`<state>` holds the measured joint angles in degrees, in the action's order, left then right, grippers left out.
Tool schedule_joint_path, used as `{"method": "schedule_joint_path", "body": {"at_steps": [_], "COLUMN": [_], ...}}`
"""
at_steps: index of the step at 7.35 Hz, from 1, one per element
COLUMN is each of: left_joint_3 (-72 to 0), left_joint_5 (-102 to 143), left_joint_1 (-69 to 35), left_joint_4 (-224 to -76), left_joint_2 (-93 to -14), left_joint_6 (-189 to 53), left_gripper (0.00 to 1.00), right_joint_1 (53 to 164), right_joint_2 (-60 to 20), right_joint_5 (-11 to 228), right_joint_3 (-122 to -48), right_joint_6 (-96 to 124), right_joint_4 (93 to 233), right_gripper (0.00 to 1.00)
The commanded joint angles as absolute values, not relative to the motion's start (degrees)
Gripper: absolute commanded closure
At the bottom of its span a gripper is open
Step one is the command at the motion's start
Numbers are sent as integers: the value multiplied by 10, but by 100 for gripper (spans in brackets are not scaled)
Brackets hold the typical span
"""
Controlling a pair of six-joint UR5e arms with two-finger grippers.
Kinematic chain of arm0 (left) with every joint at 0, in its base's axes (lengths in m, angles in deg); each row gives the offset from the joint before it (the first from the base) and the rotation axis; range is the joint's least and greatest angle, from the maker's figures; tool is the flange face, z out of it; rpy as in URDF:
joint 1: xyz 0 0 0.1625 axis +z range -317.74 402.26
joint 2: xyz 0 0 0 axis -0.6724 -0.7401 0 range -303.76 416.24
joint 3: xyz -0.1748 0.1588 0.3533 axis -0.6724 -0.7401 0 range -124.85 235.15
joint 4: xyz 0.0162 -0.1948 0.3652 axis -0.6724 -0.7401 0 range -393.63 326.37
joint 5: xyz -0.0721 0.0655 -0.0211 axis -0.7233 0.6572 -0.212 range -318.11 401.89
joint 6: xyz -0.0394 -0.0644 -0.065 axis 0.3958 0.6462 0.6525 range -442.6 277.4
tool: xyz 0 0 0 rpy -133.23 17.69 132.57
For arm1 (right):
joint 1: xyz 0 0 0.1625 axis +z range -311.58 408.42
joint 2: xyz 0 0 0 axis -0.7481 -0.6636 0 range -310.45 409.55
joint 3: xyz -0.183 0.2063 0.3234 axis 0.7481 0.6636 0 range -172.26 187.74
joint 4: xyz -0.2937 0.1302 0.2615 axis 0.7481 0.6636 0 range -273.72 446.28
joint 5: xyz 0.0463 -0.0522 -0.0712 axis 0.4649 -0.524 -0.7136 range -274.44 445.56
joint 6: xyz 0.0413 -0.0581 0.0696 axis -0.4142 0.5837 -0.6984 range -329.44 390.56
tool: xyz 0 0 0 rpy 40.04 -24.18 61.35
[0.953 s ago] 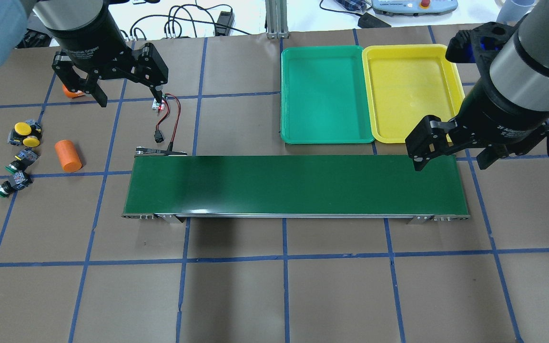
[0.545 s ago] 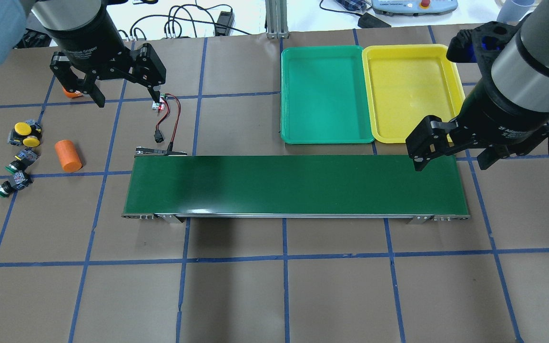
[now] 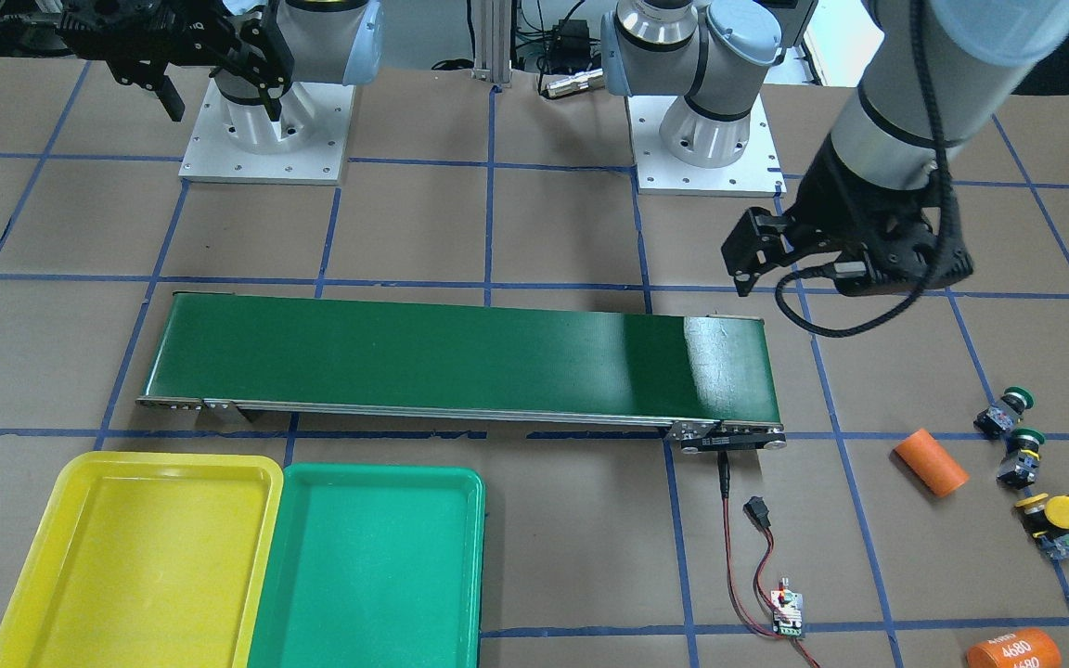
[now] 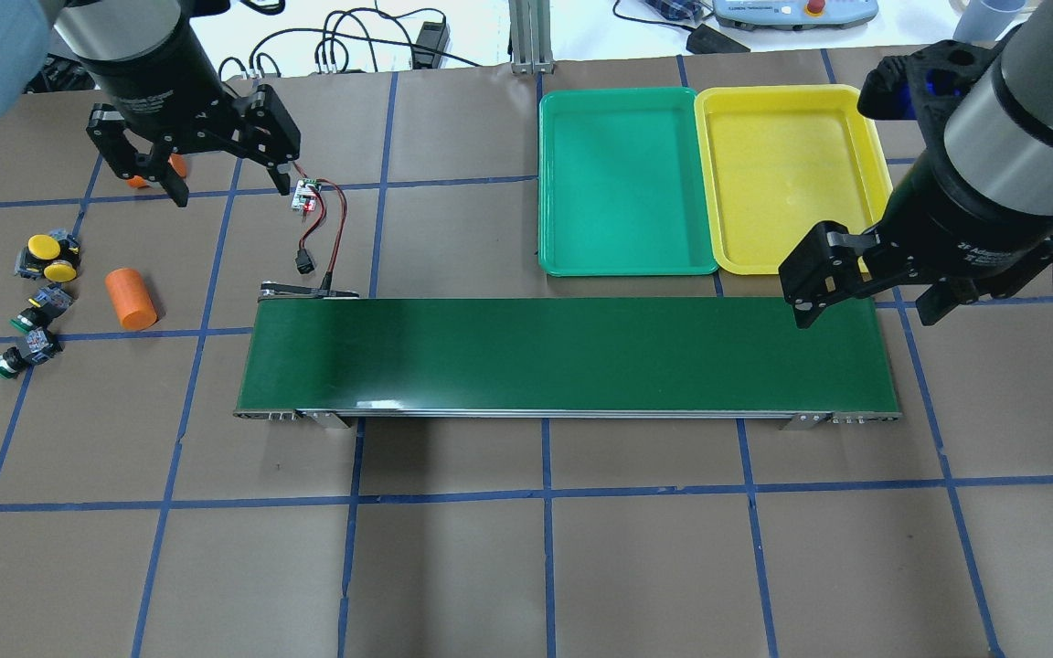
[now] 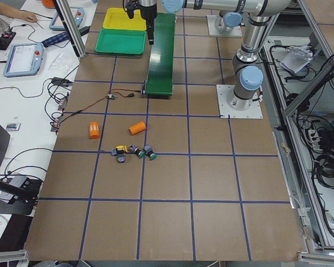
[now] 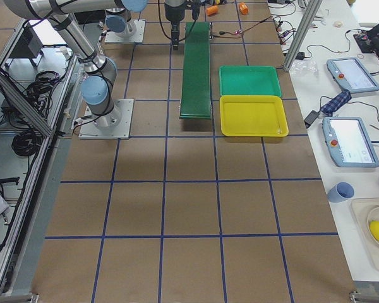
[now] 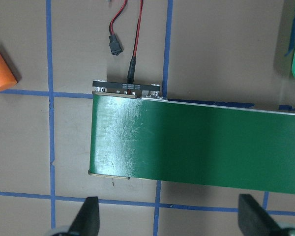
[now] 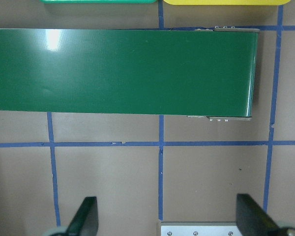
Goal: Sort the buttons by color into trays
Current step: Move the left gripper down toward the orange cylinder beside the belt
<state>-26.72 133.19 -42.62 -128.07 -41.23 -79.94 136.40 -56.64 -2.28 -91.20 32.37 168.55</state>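
In the front-facing view, the left gripper (image 3: 845,278) is seen above the table (image 3: 534,232), just off the right end of the conveyor belt (image 3: 460,357). Only one finger (image 3: 740,269) shows plainly; the rest is masked by wrist and cable. The right gripper (image 3: 224,109) is cropped by the top edge. At the table's right, well apart from the trays, lie a green-capped button (image 3: 1005,411), a second green-capped button (image 3: 1019,456) and a pair of yellow-capped buttons (image 3: 1062,512) pressed together. An orange cylinder (image 3: 931,461) lies beside them. A cylinder marked 4680 (image 3: 1017,651) is cut by the bottom edge, as are the touching yellow tray (image 3: 140,557) and green tray (image 3: 367,566).

In the overhead view both grippers are shown spread wide, with nothing held. The left one hangs beyond the belt's left end near a small circuit board (image 4: 307,195), and an orange object is mostly hidden behind it. The right one hangs over the belt's right end, and the yellow tray's right corner is covered by its arm.

In the left side view the buttons are tiny and their caps barely separable. In the right side view the trays are plain beside the belt, while the far gripper is too small to judge.

In each wrist view, two fingertips (image 7: 88,219) (image 8: 86,219) stand far apart at the bottom corners, and the tray edges are clipped by the frame.
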Motion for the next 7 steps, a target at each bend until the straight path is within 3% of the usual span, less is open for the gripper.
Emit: {"method": "schedule_joint_path", "body": {"at_steps": [1,4,7], "left_joint_3": [-279,-276,-326], "left_joint_5": [1315,1320,1321], "left_joint_1": [-313,-203,-183], "left_joint_4": [-1275,-1181,-1050], "left_joint_2": [-431,-539,-615], "left_joint_6": [-918,-933,-904], "left_gripper": [0,0,0], "right_joint_1": [1364,1364,1364], "right_joint_2": [-567,-567,-566], "right_joint_5": [-23,-23,-23], "right_joint_3": [-912,-912,-913], "right_joint_6": [324,323,323], "right_joint_4": [1685,1685,1685], "right_gripper": [0,0,0]}}
